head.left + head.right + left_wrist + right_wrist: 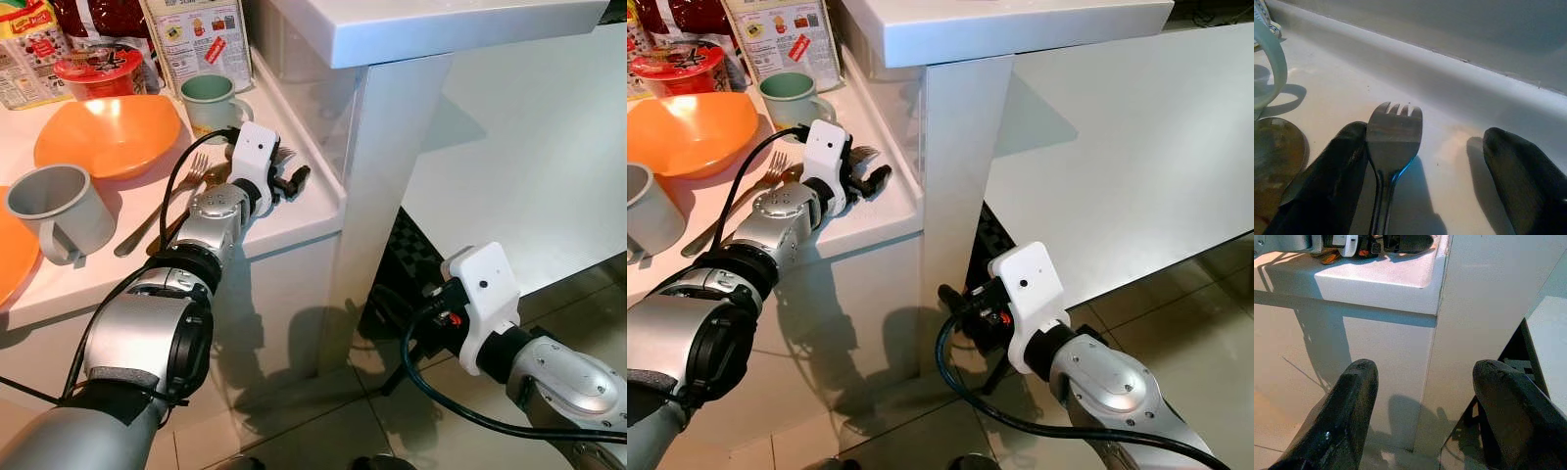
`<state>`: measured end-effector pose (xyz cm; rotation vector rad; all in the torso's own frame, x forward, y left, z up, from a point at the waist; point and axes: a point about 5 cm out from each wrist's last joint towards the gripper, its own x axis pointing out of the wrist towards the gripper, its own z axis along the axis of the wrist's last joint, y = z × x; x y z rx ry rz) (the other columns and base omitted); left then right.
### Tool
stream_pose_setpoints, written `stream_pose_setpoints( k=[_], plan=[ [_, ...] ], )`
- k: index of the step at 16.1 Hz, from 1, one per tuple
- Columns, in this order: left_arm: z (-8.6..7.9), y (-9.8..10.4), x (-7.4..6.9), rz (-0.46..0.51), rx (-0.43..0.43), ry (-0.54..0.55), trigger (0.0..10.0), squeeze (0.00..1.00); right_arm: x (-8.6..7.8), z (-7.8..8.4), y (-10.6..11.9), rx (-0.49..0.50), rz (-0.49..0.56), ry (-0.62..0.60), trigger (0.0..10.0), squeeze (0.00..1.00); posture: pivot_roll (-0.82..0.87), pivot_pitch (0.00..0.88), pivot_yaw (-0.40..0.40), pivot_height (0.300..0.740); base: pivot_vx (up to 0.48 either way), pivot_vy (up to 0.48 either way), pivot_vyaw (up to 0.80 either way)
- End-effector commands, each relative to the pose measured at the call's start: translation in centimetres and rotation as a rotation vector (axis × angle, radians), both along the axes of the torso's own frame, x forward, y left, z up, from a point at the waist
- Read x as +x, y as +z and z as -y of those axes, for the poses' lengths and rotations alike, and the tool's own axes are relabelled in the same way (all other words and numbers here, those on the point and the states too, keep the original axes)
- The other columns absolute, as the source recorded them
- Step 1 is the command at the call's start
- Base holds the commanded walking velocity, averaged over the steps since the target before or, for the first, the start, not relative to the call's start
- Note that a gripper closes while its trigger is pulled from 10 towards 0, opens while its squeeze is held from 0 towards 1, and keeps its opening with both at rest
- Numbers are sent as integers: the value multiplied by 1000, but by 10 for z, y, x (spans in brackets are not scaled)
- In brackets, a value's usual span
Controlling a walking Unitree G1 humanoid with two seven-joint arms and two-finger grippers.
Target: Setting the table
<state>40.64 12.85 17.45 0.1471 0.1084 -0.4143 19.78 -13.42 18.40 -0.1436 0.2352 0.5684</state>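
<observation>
Our left gripper [290, 174] rests low over the white counter [294, 211] near its raised right edge, fingers spread wide. In the left wrist view a fork [1393, 128] lies on the counter between those fingers [1332, 176], tines pointing ahead, its head touching one finger and well apart from the other, not clamped by either. A second fork [181, 186] lies just behind the gripper, beside our wrist, together with a brownish utensil whose kind we cannot tell. A pale green mug [208, 101] stands near the gripper, just beyond it. Further back along our arm sit an orange bowl [108, 132] and a grey mug [54, 208], with food packets [196, 39] at the counter's rear. Our right gripper [1420, 401] hangs at about counter height, its fingers apart and holding nothing, facing the counter's white front panel [1376, 362] above the tiled floor [323, 411].
</observation>
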Motion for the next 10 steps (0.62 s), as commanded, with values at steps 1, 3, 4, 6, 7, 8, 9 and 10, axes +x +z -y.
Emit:
stream_pose_setpoints(
  k=[1,3,4,6,7,8,9,10],
  plan=[
    [-3,0,1,-22,16,27,0,0,1,2,0,-2,-1,-3,10000,0,-304,86,-5,740,0,0,0],
    [-6,1,2,-24,2,47,0,0,1,1,0,-1,-1,-3,10000,0,-304,83,-5,740,0,0,0],
    [-6,1,2,-25,-1,52,0,0,1,1,0,-2,0,-3,10000,0,-305,82,-4,740,0,0,0],
    [-7,1,2,-26,-12,57,0,0,1,1,0,-3,0,-3,10000,0,-307,77,-3,740,0,0,0],
    [-7,2,2,-26,-15,63,0,0,2,1,0,-4,2,-3,10000,0,-308,74,-3,740,0,0,0],
    [-7,3,3,-23,-18,70,0,0,3,2,0,-5,4,-4,10000,0,-309,74,-2,740,0,0,0],
    [-7,4,3,-22,-19,74,0,0,3,2,0,-6,5,-5,10000,0,-309,74,-2,740,0,0,0],
    [-7,6,4,-20,-26,78,0,0,4,2,1,-6,7,-5,10000,0,-309,69,0,740,0,0,0]
  ],
)
